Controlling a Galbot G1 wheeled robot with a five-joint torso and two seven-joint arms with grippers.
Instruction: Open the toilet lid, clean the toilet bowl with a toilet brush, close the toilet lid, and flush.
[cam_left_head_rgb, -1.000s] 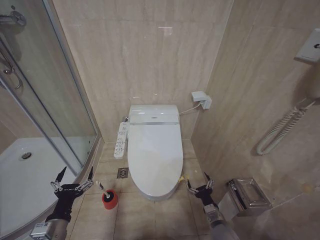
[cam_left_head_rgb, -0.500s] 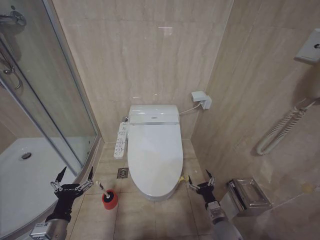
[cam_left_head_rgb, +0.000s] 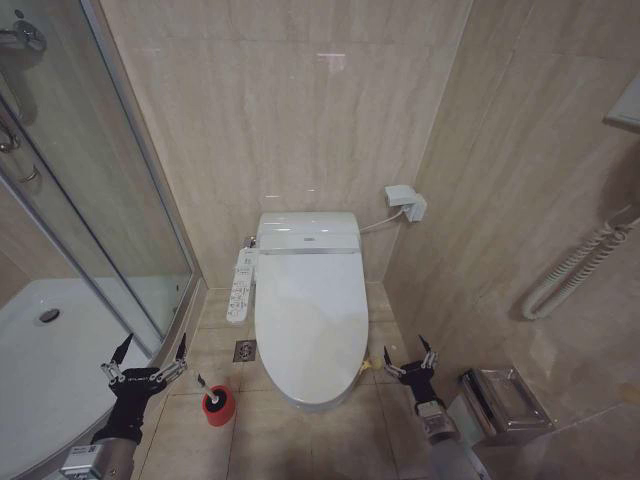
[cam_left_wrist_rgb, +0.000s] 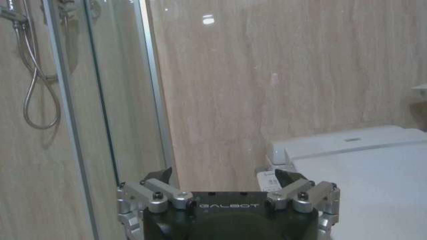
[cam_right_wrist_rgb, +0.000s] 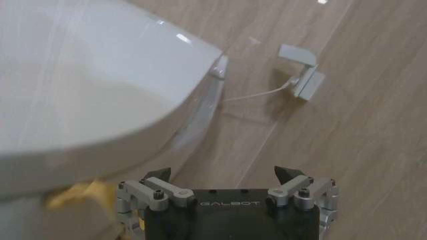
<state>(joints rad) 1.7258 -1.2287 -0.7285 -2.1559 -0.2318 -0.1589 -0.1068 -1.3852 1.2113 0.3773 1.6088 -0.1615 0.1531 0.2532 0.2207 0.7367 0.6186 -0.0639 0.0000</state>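
Beige stone tiles are lining the walls and floor around us as we are facing the toilet, which is standing against the back wall. Its lid (cam_left_head_rgb: 308, 320) is lying shut over the bowl. Our left tool (cam_left_head_rgb: 146, 347) is hovering low near the front left of the floor, beside the glass shower door (cam_left_head_rgb: 100, 200), with its fingers spread wide and holding nothing. The brush (cam_left_head_rgb: 204, 385) is standing in its red holder (cam_left_head_rgb: 218, 407) on the floor, just right of that tool and near the toilet's front left corner. Our right tool (cam_left_head_rgb: 411, 357) is hanging just off the lid's front right edge, fingers spread, close to a yellow strap (cam_right_wrist_rgb: 80, 197) below the rim.
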